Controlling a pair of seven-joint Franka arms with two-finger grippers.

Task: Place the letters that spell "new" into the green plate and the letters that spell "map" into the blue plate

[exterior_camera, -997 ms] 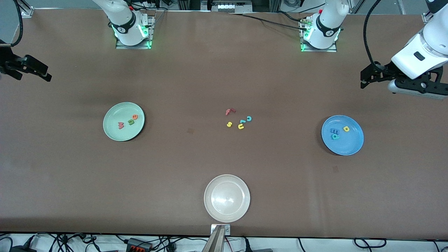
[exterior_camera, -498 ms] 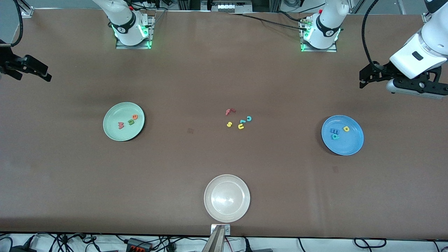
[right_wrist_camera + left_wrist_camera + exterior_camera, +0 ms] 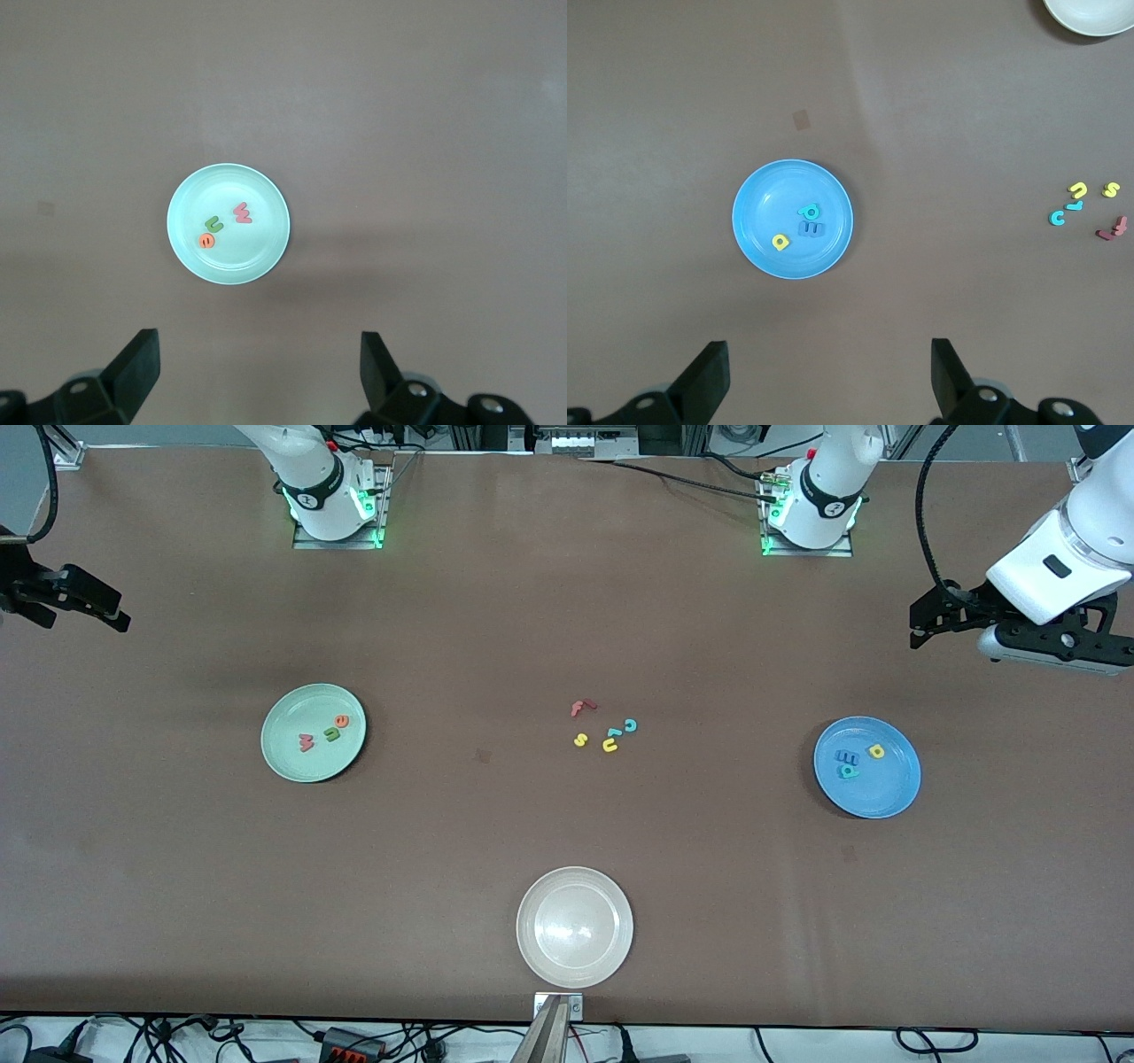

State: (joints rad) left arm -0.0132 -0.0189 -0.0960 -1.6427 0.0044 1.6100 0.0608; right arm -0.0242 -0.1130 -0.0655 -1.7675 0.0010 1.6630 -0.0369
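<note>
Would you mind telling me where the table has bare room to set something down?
Bare cloth lies between the green plate and the loose letters, between those letters and the blue plate, and either side of the cream plate. The crowded spot is that mid-table letter cluster; both coloured plates already hold three letters each.

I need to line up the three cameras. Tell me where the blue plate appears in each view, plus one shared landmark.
Front view: blue plate toward the left arm's end of the table, holding three letters.
Left wrist view: blue plate near the picture's middle, ahead of the left end effector.
Right wrist view: not in it.
Shared landmark: the loose letters show in the front and left wrist views.
</note>
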